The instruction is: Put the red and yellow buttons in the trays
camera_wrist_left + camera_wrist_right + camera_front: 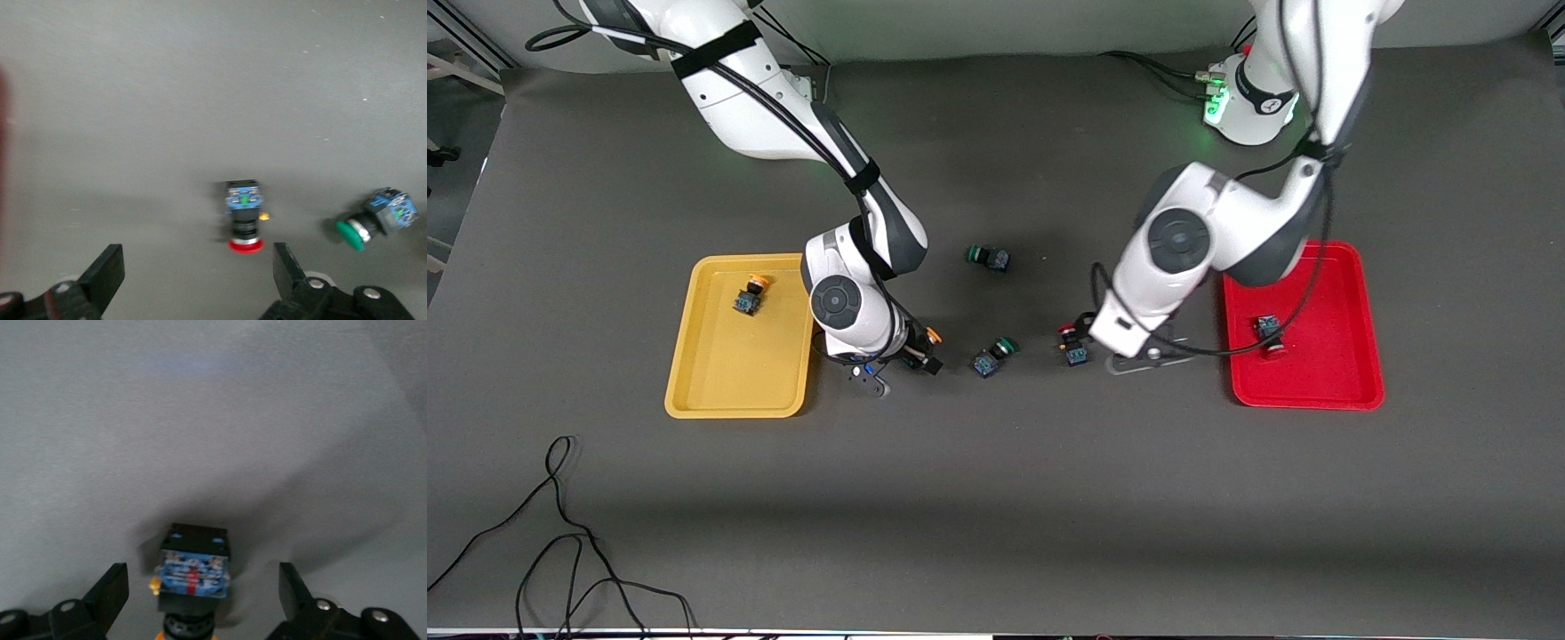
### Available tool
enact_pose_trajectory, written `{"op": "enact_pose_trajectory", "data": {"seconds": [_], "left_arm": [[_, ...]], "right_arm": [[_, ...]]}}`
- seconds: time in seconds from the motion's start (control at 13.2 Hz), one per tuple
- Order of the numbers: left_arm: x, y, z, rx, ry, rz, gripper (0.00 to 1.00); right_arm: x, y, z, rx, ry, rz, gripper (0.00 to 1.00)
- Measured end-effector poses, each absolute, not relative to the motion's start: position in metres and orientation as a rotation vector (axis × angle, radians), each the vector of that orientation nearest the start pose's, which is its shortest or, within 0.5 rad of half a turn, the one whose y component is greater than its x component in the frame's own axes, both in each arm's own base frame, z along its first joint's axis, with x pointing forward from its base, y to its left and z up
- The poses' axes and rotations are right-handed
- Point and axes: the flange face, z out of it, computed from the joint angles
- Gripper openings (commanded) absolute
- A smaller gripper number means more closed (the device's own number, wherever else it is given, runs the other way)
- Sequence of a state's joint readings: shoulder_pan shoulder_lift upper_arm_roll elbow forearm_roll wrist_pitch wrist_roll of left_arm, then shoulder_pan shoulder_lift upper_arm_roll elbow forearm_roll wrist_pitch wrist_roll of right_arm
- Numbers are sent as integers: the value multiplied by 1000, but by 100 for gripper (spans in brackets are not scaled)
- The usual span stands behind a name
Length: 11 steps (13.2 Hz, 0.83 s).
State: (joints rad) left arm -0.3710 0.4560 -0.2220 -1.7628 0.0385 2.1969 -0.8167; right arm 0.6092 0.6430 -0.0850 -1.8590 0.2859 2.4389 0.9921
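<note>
1. The yellow tray [738, 338] is seen at the right arm's end of the table, with one yellow-capped button [751, 294] already lying in it, toward the rim farther from the front camera.
2. The right gripper [898, 360] is held low just beside that tray, its jaws spread wide and gripping nothing; the second yellow-capped button [192, 577] lies on the table between the fingers [107, 597], its orange cap [933, 335] just visible past the wrist.
3. Two green-capped buttons [992, 356] [989, 258] lie on the mat between the arms and are judged to be left alone.
4. A red-capped button [244, 217] lies on its side on the mat, in line with the gap of the left gripper [199, 280], whose jaws are likewise released and empty, not yet around it.
5. The red tray [1325, 382] sits at the left arm's end, with one red-capped button [1270, 333] in it.
6. The buttons are judged to be light, rigid plastic, unlikely to deform. The round cap and neck are expected to roll or slip between flat pads, so the squarer black-and-blue body is considered the better place to be gripped, across its flat faces. A small part like this may be nudged aside if one finger lands first.
</note>
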Motion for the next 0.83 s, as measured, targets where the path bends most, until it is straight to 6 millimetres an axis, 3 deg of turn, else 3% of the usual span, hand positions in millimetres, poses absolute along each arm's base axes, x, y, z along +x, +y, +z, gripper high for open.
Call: {"op": "enact_pose_trajectory", "data": {"seconds": [0.15,0.3,0.45,0.6,0.68,0.83], "left_arm": [[567,-369,281,-3152,-365,93,99],[582,-376,240,-3160,-376,107,99],[585,-381,207,-3164,-377,124,98],[580,-387,193,-3155,-372,149,90],[577,-390,190,-3147,-389,158,77],[571,-394,187,-3129,-415,179,41]], "right_arm": [[547,318,167,-2906,1026,197,82],[547,317,167,-2906,1027,197,55],[547,317,167,-2906,1028,196,34],[548,317,168,-2904,1027,193,19],[548,317,168,-2904,1027,193,12],[549,317,170,-2903,1022,189,9]]}}
